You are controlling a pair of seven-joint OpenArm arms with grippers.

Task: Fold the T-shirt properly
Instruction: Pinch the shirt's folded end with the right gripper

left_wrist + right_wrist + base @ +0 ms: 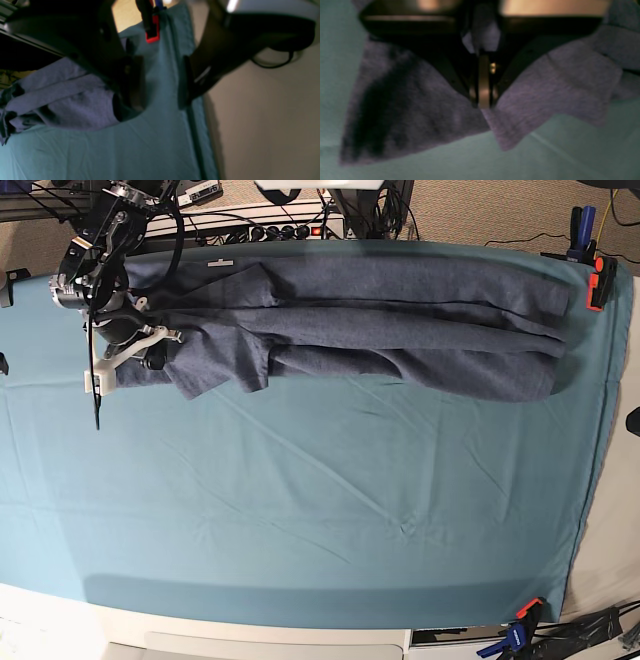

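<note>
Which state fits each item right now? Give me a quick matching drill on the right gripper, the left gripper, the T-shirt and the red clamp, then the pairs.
Column one:
1. right gripper
2. left gripper
3. T-shirt
4. red clamp

Column two:
A. pinning the teal cloth at a far table corner
B. jaws apart over bare cloth, nothing between them
C. shut on a fold of fabric
D. lying in a long bunched band along the far edge

Pairs: 1-C, 2-B, 3-D, 4-A

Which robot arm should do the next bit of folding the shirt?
Probably the right. The right gripper is already shut on the T-shirt at its sleeve end. The left gripper stands open over bare teal cloth, holding nothing.
</note>
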